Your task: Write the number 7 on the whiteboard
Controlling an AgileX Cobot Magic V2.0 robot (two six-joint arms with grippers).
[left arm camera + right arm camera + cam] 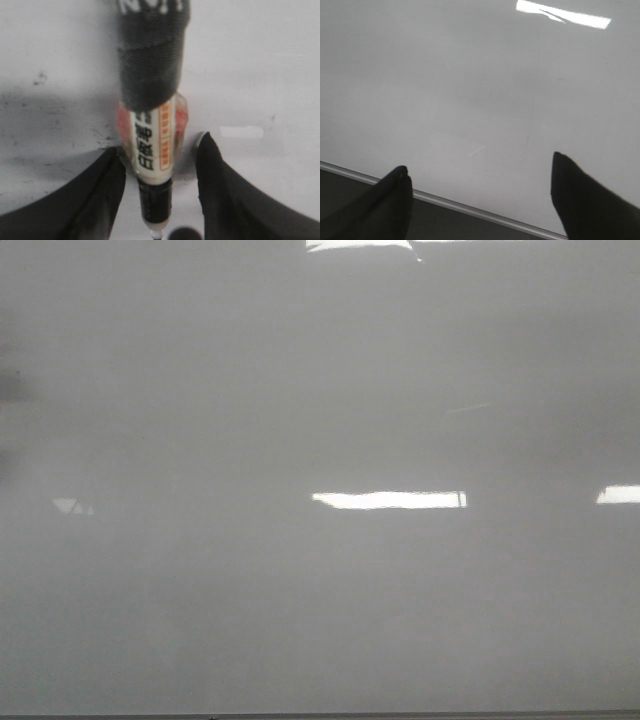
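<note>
The whiteboard (320, 620) fills the front view, pale grey and glossy, with bright light reflections; no number 7 shows on it in any view. Neither gripper shows in the front view. In the left wrist view a white marker (152, 145) with black print, an orange label and a dark tape-wrapped end is held between the fingers of my left gripper (161, 145). The jaws are apart, with a gap on one side of the marker. My right gripper (479, 161) is open and empty above the board (445, 75), near its edge.
The board's pale metal edge strip (470, 209) runs under the right gripper, with a dark surface (360, 200) beyond it. Small dark smudges (40, 78) mark the board near the marker. A faint short line (527, 140) shows on the board.
</note>
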